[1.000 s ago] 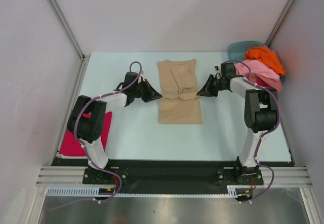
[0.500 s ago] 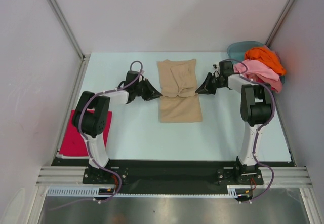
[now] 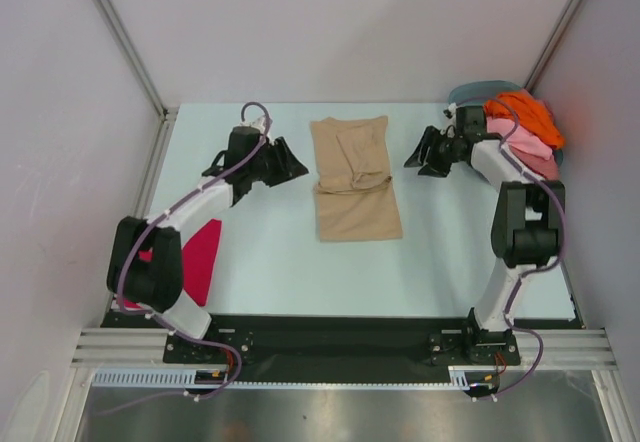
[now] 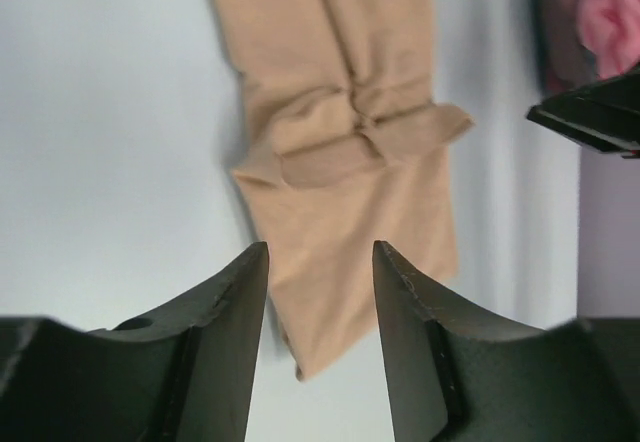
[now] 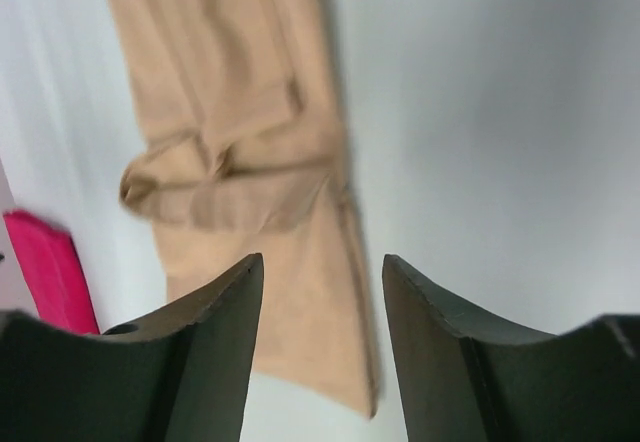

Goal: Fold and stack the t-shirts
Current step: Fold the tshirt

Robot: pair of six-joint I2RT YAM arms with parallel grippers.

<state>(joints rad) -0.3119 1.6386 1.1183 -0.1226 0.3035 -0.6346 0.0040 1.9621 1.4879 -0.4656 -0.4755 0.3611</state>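
We're maybe a third of the way in, by our guess. The tan t-shirt (image 3: 355,182) lies in the middle of the tabletop (image 3: 270,252), sides tucked in so it's a long narrow strip, with a bunched ridge across its middle, so not a finished fold yet. The left end effector (image 3: 295,166) hangs just off its left edge and the right end effector (image 3: 412,162) just off its right, both with fingers spread and nothing between them, neither touching the cloth.

Over at the near left edge a magenta-red t-shirt (image 3: 203,257) lies flat, partly hidden by the left arm; we take that as the start of the stack. In the far right corner the teal basin (image 3: 468,90) holds a heap of orange and pink t-shirts (image 3: 520,122) – all unfolded.

So what's left, as we see it: fold the tan one end over end, move it onto the magenta-red one, then work through the heap
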